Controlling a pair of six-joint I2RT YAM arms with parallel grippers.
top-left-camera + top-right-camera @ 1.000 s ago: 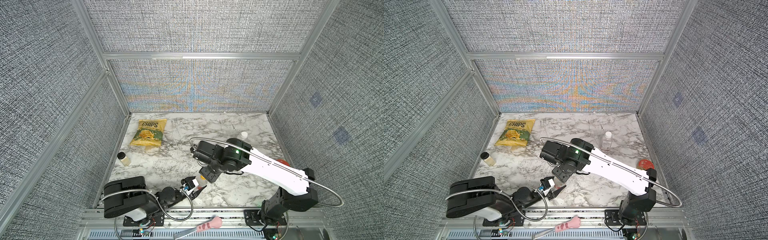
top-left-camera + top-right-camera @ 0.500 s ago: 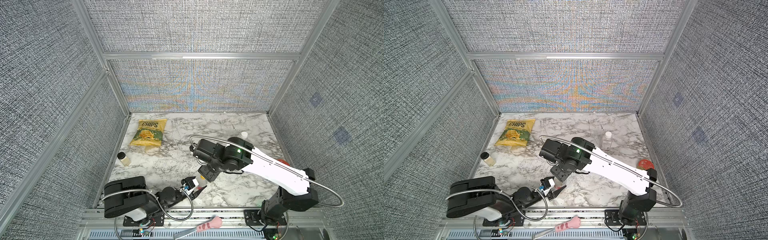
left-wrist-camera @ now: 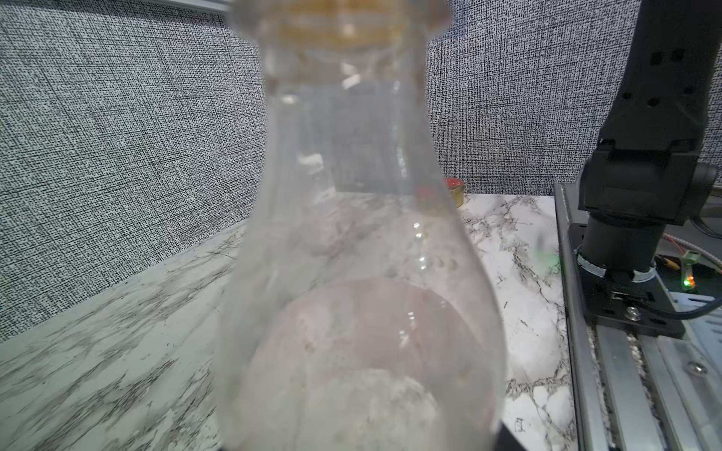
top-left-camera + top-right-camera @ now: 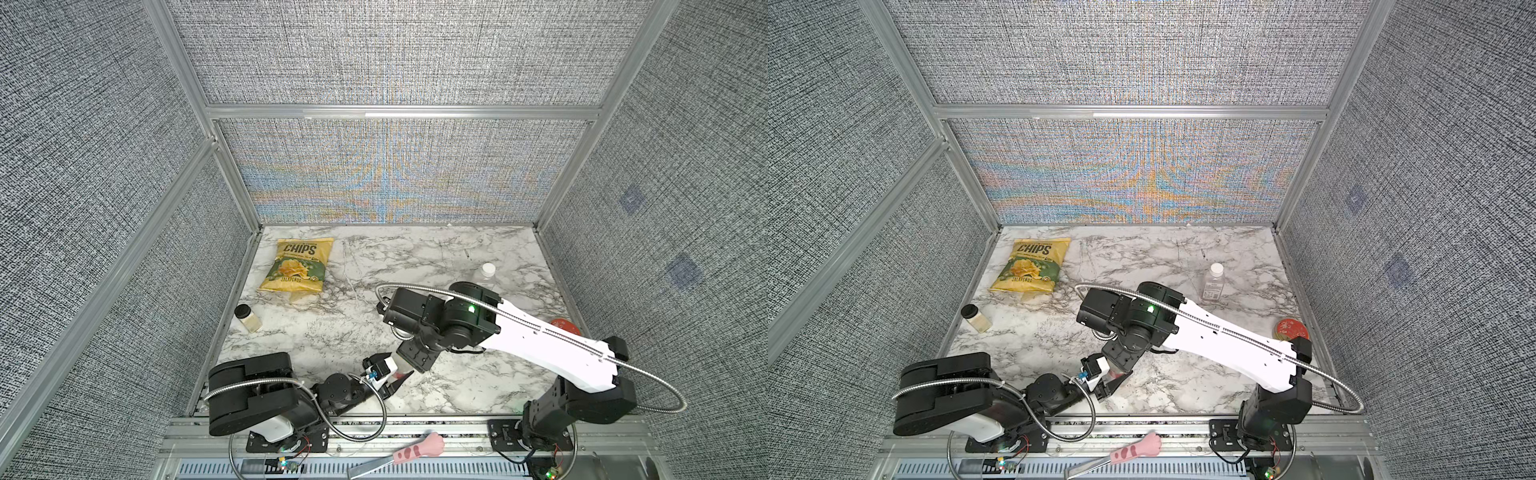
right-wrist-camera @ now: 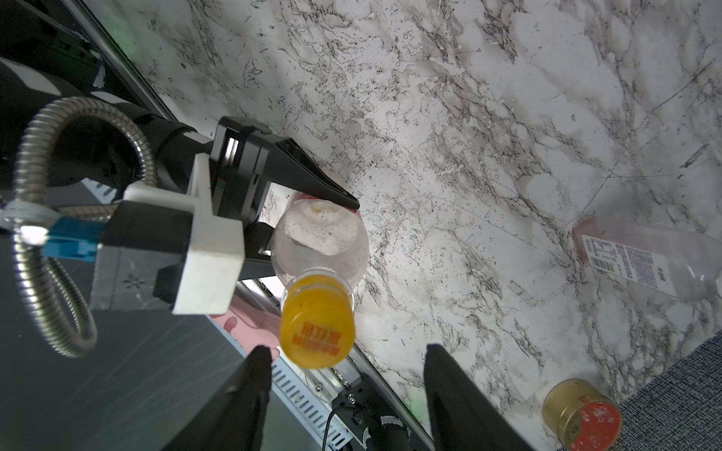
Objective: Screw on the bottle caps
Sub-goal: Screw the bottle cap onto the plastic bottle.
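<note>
1. The right gripper (image 5: 347, 353) hangs just over the orange cap (image 5: 317, 336). Its jaws are wide, one on each side of the cap. There is a gap on both sides, so it holds nothing
2. The orange cap sits on top of the bottle (image 5: 324, 242). It looks straight, but I cannot tell how tight it is
3. The left gripper (image 5: 312, 230) is closed on the bottle, low down near its bottom, and holds it upright. The bottle is in the air over the near part of the table (image 4: 1183, 257), close to the left arm
4. In the left wrist view the clear bottle (image 3: 359, 273) fills the middle, and the cap is a blur at the very top
5. The second bottle (image 4: 1213, 286) stands well apart, far back on the right side of the table. A white cap (image 4: 1216, 269) is on top of it. It is too small to tell if it is tight
6. The chips bag (image 4: 1032, 266), the little jar (image 4: 976, 318) and the red tin (image 4: 1291, 329) are off to the sides, and no gripper is near them
7. I think the job is partly done, because both caps are on their bottles. The orange cap seems to be the one in hand now. What is left, I think, is for the right gripper to close on it and turn it tight while the left gripper holds the bottle
</note>
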